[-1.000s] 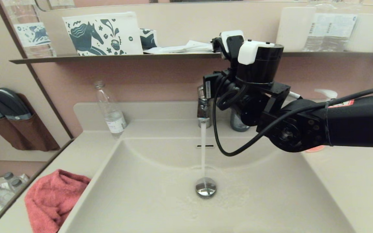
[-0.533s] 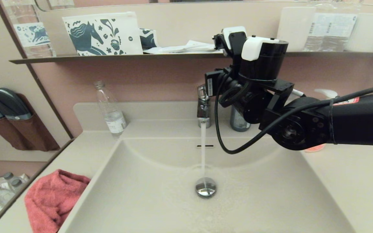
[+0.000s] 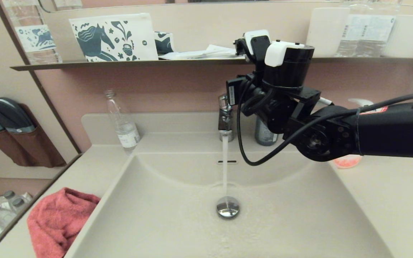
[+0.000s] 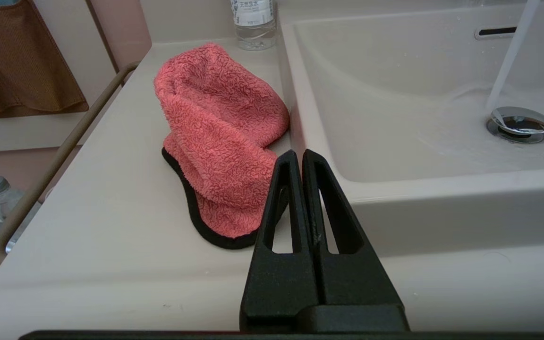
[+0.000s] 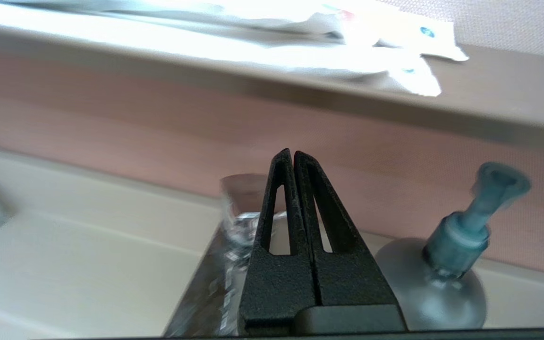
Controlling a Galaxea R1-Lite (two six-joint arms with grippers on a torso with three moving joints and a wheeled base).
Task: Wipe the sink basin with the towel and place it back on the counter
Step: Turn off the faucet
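both sets of fingers are pressed flat together with nothing between them. right gripper (image 5: 293, 153) is up by the faucet (image 3: 225, 120) at the back of the sink basin (image 3: 177, 200), its tips pointing toward the pink wall just over the tap's top, and whether they actually touch the handle i can't tell. right arm reaches in from the right side across the back corner of the basin, black cable looping down under it.

left gripper (image 4: 299, 153) hangs low at the front left of the counter (image 4: 102, 226), tips just beside the near end of the towel (image 4: 220, 141), apart from it as far as i can see. towel is a bunched coral-pink lump with a black trim, sitting on the counter left of the basin, right up against the basin's rim.

water is running, a thin stream landing on the chrome drain plug (image 3: 228, 208) and spreading over the basin floor. clear plastic bottle (image 3: 122, 122) stands at the back left, a pump dispenser (image 5: 446, 264) sits just right of the faucet.
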